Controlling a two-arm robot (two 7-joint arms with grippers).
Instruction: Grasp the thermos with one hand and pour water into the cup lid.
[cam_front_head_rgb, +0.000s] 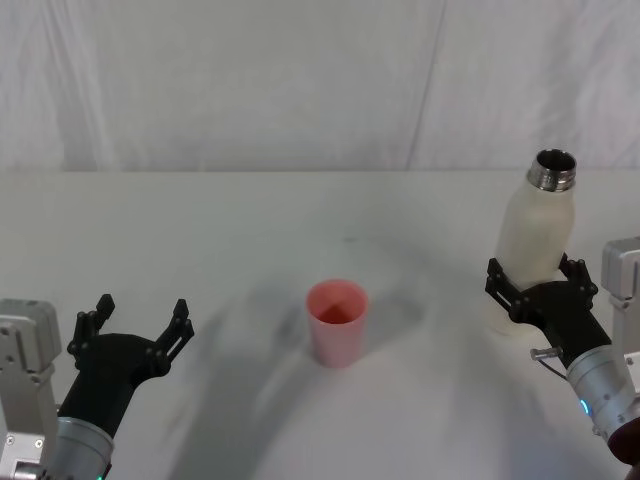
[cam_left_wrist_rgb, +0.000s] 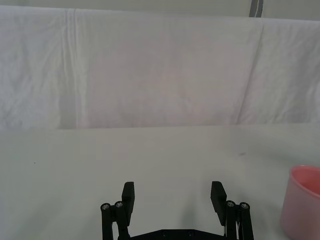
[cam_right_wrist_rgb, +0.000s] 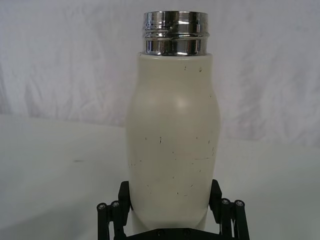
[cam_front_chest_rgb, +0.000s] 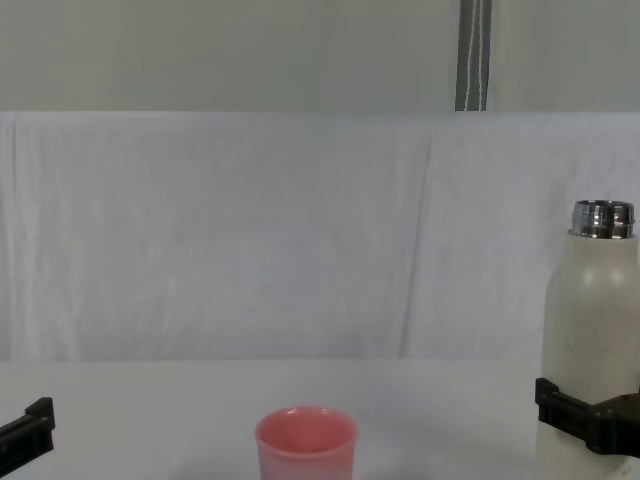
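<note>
The thermos (cam_front_head_rgb: 530, 235) is a tall cream-white bottle with an open silver threaded neck. It stands upright at the right of the white table (cam_front_head_rgb: 300, 220). My right gripper (cam_front_head_rgb: 532, 272) is shut on the lower body of the thermos (cam_right_wrist_rgb: 172, 150), one black finger pressed against each side. In the chest view the thermos (cam_front_chest_rgb: 590, 330) rises above the right gripper (cam_front_chest_rgb: 592, 405). The pink cup lid (cam_front_head_rgb: 337, 322) stands upright at the table's middle, mouth up. My left gripper (cam_front_head_rgb: 143, 308) hovers open at the near left, well apart from the cup lid (cam_left_wrist_rgb: 302, 200).
A white cloth hangs as a backdrop (cam_front_chest_rgb: 300, 230) behind the table. A grey vertical pole (cam_front_chest_rgb: 473, 55) stands above the backdrop. Bare tabletop lies between the cup lid (cam_front_chest_rgb: 305, 445) and each gripper.
</note>
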